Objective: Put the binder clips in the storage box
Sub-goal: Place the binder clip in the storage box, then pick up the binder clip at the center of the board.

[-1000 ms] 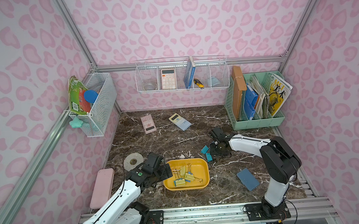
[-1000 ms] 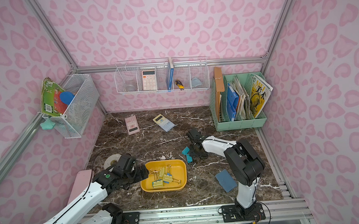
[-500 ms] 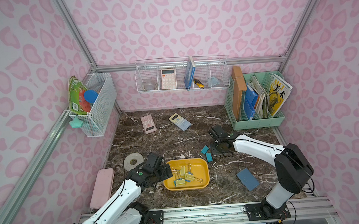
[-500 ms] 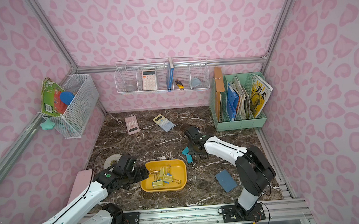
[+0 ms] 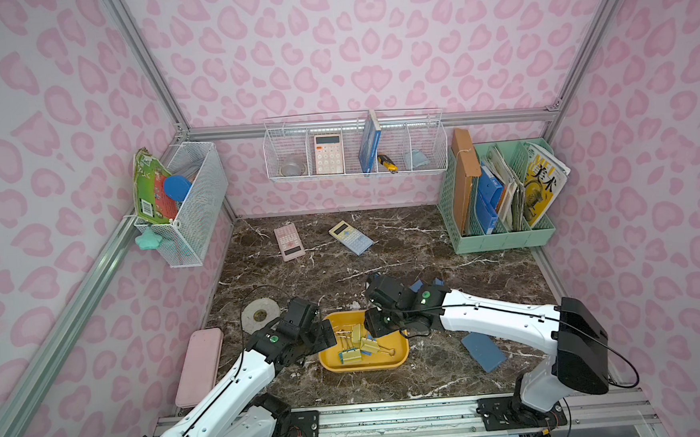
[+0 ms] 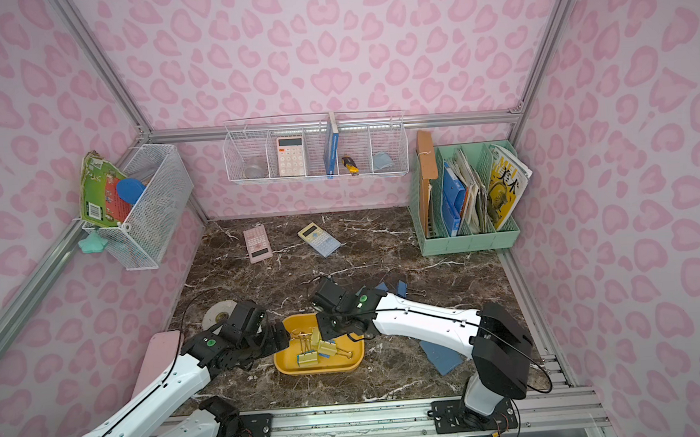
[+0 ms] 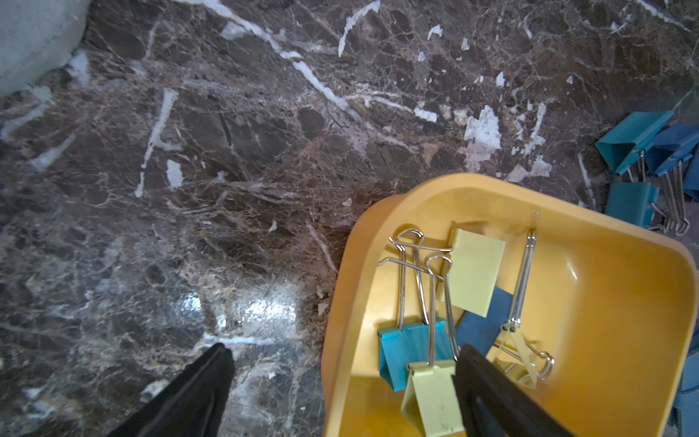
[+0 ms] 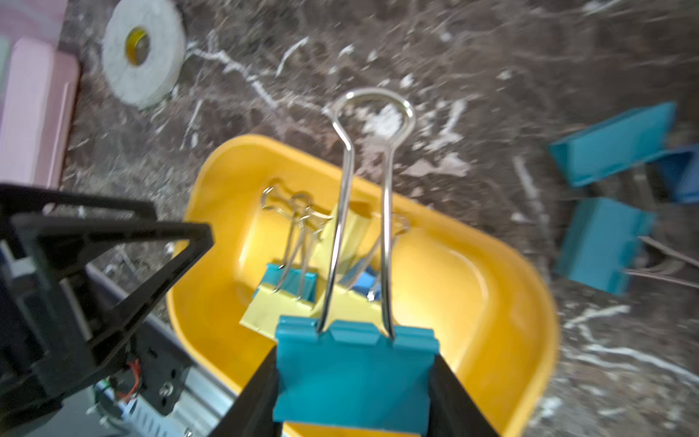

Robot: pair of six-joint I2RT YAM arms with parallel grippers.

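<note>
The yellow storage box (image 5: pixel 363 367) sits at the front middle of the marble table and holds several binder clips (image 5: pixel 358 344) in pale yellow, teal and blue. My right gripper (image 8: pixel 353 352) is shut on a teal binder clip (image 8: pixel 355 378), wire handles pointing away, above the box's right half (image 5: pixel 382 325). My left gripper (image 7: pixel 340 355) is open and straddles the box's left wall (image 7: pixel 340 287): one finger rests outside over the table, the other above the box's left side. More teal and blue clips (image 8: pixel 605 242) lie on the table behind the box to the right (image 6: pixel 400 288).
A flat blue pad (image 5: pixel 483 350) lies right of the box, with a tape roll (image 5: pixel 259 314) and a pink case (image 5: pixel 199 372) to its left. Two calculators (image 5: pixel 288 242) (image 5: pixel 350 237) lie at the back. A mint organizer (image 5: pixel 503 235) stands back right. Wire baskets hang on the walls.
My right gripper has lifted a teal clip from the loose clips beside the box and carried it left and forward over the box. The left arm has stayed still.
</note>
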